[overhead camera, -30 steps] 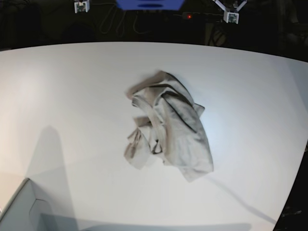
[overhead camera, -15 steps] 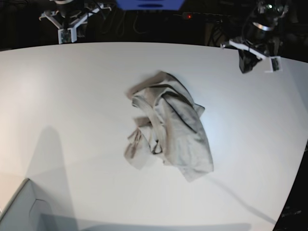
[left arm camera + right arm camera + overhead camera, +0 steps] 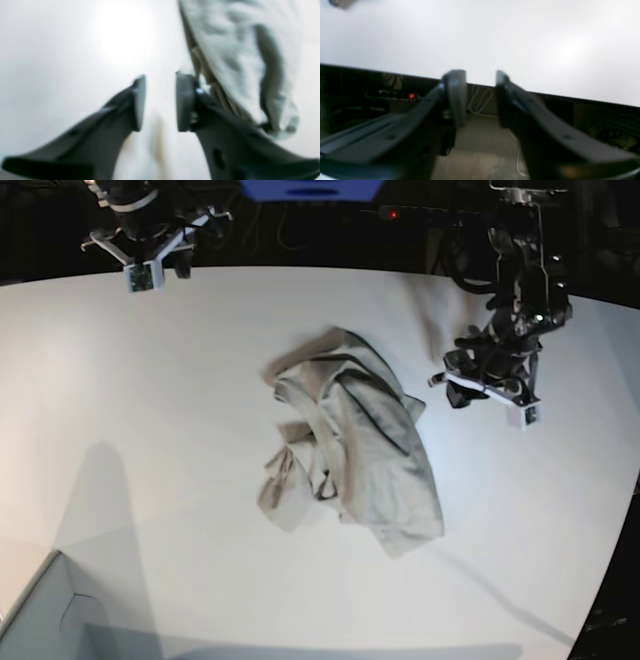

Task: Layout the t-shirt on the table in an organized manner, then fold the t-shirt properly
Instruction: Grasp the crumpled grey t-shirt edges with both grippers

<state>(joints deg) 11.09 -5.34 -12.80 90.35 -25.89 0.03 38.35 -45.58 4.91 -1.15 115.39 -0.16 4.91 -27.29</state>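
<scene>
Bare table (image 3: 150, 380) all round the crumpled t-shirt (image 3: 350, 445); grey box corner (image 3: 45, 620) front-left.

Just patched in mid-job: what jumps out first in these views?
The crumpled t-shirt lies heaped mid-table, not laid out. The left gripper hovers just off its edge on the base view's right, jaws apart with nothing between them. The right gripper sits at the table's far edge, on that view's left, also open and away from the cloth.

High base view; 2 close wrist views
</scene>
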